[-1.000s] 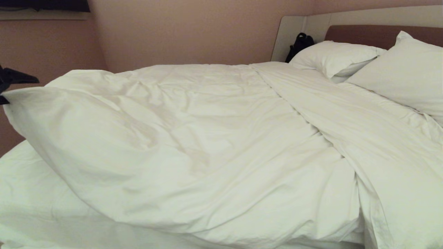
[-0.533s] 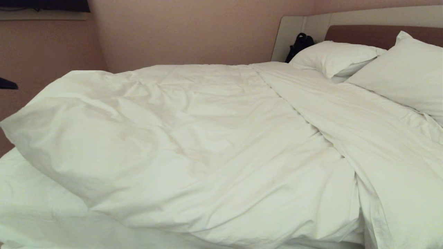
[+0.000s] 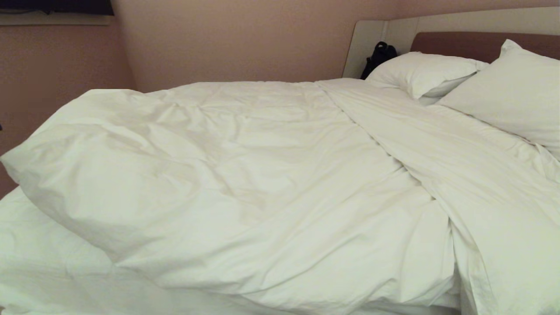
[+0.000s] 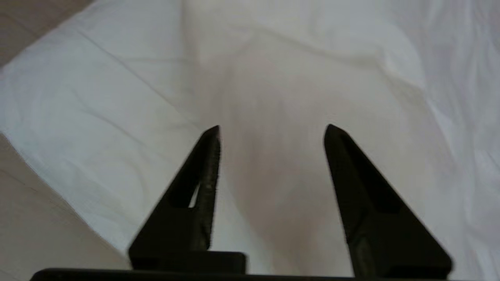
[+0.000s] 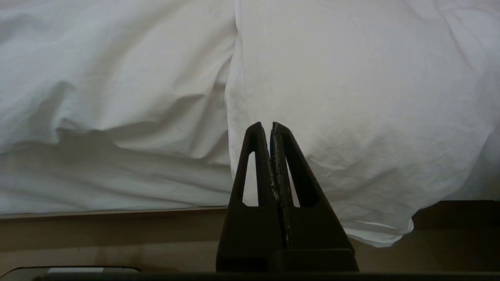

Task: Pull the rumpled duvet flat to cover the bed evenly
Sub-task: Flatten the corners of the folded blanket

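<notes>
Now that the lifted corner has dropped, the bed (image 3: pixel 39 262) shows a strip of bare sheet at the lower left of the head view, and the duvet (image 3: pixel 262 183) lies across most of the rest, rumpled. A second ago its left corner was held up at the frame's left edge; it has since sagged into a puffy fold at centre left. So that pull is over, and the cover looks to me still short of even. Two pillows (image 3: pixel 424 72) sit upper right. In its wrist view the left gripper (image 4: pixel 272 127) hangs above white fabric, jaws apart, grasping nothing. The right gripper (image 5: pixel 270 124), parked by the bed's edge, is clenched empty.
</notes>
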### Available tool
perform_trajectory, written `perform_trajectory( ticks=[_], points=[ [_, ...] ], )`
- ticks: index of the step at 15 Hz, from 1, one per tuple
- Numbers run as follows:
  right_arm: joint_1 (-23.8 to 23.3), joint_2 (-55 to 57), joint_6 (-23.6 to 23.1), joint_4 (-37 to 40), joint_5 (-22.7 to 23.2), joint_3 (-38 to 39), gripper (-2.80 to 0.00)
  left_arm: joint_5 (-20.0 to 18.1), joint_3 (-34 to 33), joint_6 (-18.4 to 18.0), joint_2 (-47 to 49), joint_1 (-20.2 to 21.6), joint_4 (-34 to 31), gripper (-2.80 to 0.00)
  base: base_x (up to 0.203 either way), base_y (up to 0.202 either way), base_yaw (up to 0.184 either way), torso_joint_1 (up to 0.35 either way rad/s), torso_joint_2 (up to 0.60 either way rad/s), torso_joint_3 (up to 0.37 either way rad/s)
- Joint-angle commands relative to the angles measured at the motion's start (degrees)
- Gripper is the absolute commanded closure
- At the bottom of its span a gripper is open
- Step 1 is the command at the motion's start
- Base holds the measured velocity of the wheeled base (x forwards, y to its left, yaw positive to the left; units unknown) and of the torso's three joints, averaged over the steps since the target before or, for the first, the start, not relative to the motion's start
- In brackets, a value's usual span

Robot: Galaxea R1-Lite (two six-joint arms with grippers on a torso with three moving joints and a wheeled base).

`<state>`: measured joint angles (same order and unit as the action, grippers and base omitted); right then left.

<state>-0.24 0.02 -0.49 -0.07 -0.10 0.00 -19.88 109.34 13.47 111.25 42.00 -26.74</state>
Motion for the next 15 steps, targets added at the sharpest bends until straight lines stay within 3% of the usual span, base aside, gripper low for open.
perform_trajectory(
  ticks=[1,5,10,15],
  points=[
    [0.0,0.0,0.0,0.0,0.0,0.0,0.0,-0.1,1.0,1.1,7.6,0.3,3.8,0.0,0.0,0.0,0.0,0.0,0.0,0.0],
    [0.0,0.0,0.0,0.0,0.0,0.0,0.0,-0.1,1.0,1.8,14.9,0.4,10.4,0.0,0.0,0.0,0.0,0.0,0.0,0.0],
    [0.0,0.0,0.0,0.0,0.0,0.0,0.0,0.6,1.0,3.0,15.1,1.7,13.2,0.0,0.0,0.0,0.0,0.0,0.0,0.0],
    [0.0,0.0,0.0,0.0,0.0,0.0,0.0,-0.1,1.0,13.3,20.2,3.9,26.1,0.0,0.0,0.0,0.0,0.0,0.0,0.0]
  ],
)
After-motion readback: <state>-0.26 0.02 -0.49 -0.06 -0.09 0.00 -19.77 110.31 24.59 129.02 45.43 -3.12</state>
